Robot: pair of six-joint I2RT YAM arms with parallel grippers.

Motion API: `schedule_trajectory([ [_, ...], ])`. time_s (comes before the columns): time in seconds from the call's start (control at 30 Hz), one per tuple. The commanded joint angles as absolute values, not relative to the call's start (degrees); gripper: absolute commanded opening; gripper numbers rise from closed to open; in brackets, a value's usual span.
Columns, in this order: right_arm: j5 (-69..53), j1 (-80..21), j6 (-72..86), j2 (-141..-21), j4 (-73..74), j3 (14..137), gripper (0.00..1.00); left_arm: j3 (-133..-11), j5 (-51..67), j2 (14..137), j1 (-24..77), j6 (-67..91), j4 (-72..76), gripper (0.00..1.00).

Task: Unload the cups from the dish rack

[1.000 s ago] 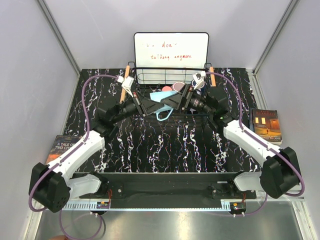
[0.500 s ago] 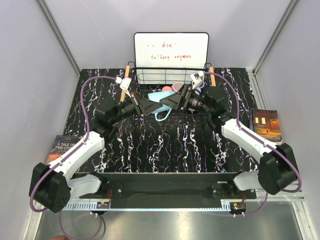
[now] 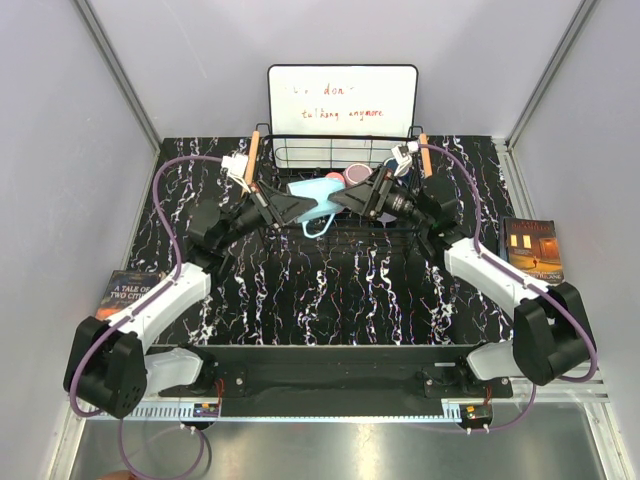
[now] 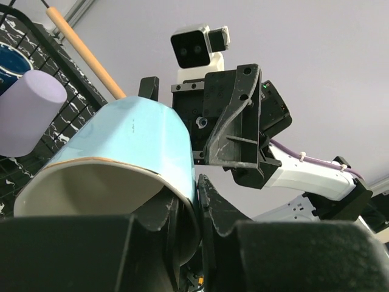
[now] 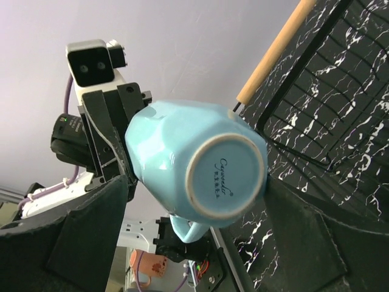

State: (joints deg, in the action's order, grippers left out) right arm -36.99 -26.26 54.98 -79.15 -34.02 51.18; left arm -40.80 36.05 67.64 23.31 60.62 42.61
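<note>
From above, the left claw had the blue cup pinched by its wall. The cup hung over the near part of the rack, lying on its side, with its loop handle drooping toward the counter. The right claw faced it from the other side, spread wide, nose to nose with its partner. Just behind them, inside the rack, a pink cup and a mauve cup sat side by side. A whiteboard stood at the back, and a book lay at the right edge.

On the left wrist camera the blue cup filled the picture, cream inside turned to the lens. One finger sat inside the rim and the other outside, with the wall squeezed between them. Past the cup's far end stood the right claw, its camera perched on top. Off to the left, a lavender cup showed its closed base over the rack wires, and a navy cup peeked in at the frame's edge. A wooden handle ran up behind them.

On the right wrist camera the cup's base stared straight in, maker's mark and all, framed by two widely parted fingers. Whether the pads touched it could not be told. The left claw gripped the far end. To the right ran the rack bars and a wooden handle.
</note>
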Motion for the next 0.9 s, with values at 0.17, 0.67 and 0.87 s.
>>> schedule_trajectory([
  [0.17, -34.11, -23.38, 50.46, -76.82, -29.47, 51.77, 1.0, -41.66, 36.12, 65.22, 20.74, 62.23, 52.21, 0.0],
  [0.67, -7.38, -22.94, 32.43, -68.12, 2.99, 59.41, 1.0, -56.41, 19.88, 55.02, 14.77, 36.39, 1.79, 0.0],
  [0.87, -3.61, -23.2, 33.75, -67.67, 2.9, 58.89, 1.0, -68.69, 7.93, 58.44, 14.06, 27.79, -16.38, 0.0],
])
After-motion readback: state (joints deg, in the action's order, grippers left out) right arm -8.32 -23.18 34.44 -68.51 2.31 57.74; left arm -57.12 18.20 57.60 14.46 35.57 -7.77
